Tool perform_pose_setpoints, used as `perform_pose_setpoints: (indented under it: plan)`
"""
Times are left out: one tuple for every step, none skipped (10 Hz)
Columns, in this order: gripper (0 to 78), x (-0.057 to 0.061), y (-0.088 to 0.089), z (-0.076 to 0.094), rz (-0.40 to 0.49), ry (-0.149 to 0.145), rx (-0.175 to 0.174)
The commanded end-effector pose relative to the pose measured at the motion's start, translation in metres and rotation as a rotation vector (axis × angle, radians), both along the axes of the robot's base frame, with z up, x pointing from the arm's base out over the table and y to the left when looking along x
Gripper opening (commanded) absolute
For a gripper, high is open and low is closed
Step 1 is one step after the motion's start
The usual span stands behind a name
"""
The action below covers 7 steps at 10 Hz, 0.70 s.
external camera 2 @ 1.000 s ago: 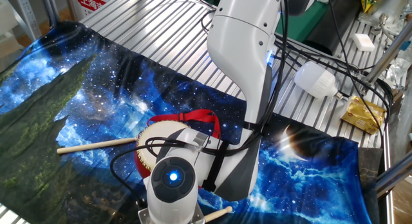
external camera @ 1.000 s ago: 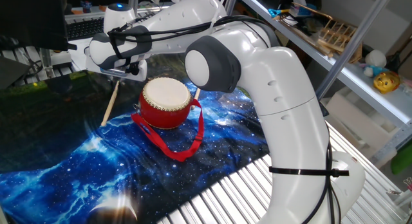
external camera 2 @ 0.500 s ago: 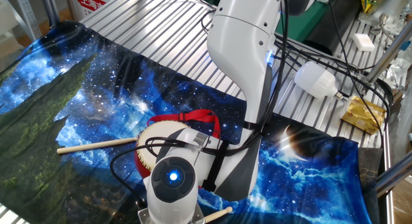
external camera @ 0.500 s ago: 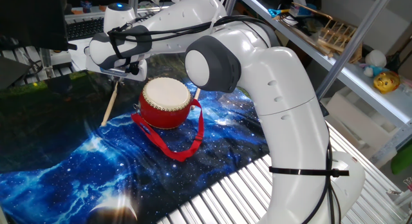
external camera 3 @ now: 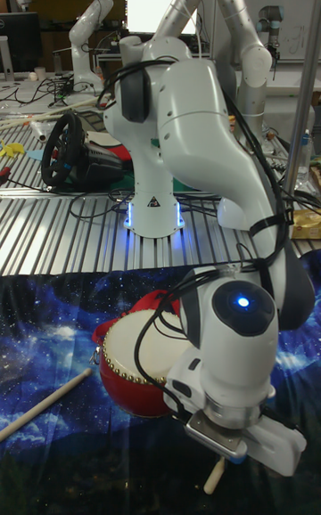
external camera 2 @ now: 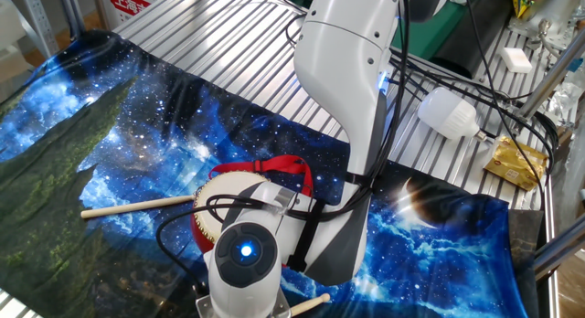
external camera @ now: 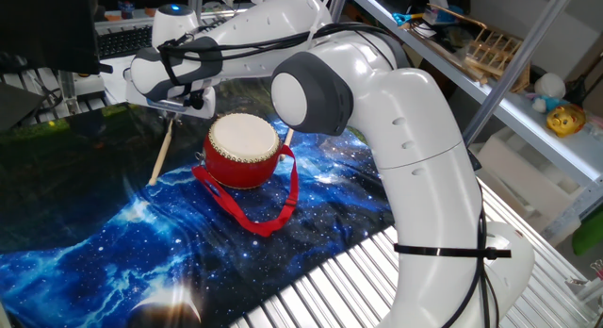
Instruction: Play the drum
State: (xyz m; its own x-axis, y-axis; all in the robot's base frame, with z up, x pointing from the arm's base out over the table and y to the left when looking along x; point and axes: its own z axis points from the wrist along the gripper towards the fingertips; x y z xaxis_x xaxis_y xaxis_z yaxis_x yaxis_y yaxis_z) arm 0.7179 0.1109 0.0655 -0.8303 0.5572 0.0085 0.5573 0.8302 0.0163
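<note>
The drum [external camera: 243,151] stands upright on the galaxy-print cloth, its cream head up and its red ribbon strap [external camera: 275,207] trailing toward the front. My gripper [external camera: 182,108] is down at the cloth just behind and left of it. A thin wooden stick [external camera: 160,155] slants down to the cloth, and its end pokes out under the hand [external camera 3: 214,476]. The wrist hides the fingers, so the grip is unclear. The arm covers part of the drum [external camera 2: 208,208] in the other fixed view and the drum [external camera 3: 143,363] in the tall view.
A second wooden stick [external camera 2: 137,206] lies flat on the cloth beside the drum, also seen at the left [external camera 3: 45,404]. The galaxy cloth [external camera: 113,253] covers a ribbed metal table [external camera 2: 219,35]. Shelving with clutter [external camera: 490,45] stands at the right.
</note>
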Motion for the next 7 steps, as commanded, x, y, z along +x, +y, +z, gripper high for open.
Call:
perform_pose_setpoints:
  plan:
    - [1.2, -0.002, -0.002, 0.021, 0.003, 0.01, 0.014]
    - [1.2, -0.003, -0.002, 0.022, 0.004, 0.011, 0.014]
    - [1.2, -0.004, -0.003, 0.025, 0.006, 0.013, 0.016]
    - [1.2, -0.005, -0.003, 0.03, 0.01, 0.016, 0.019]
    - [1.2, -0.007, -0.006, 0.038, 0.021, 0.025, 0.029]
    - [1.2, -0.008, -0.008, 0.043, 0.03, 0.031, 0.039]
    - [1.2, -0.009, -0.009, 0.049, 0.036, 0.032, 0.046]
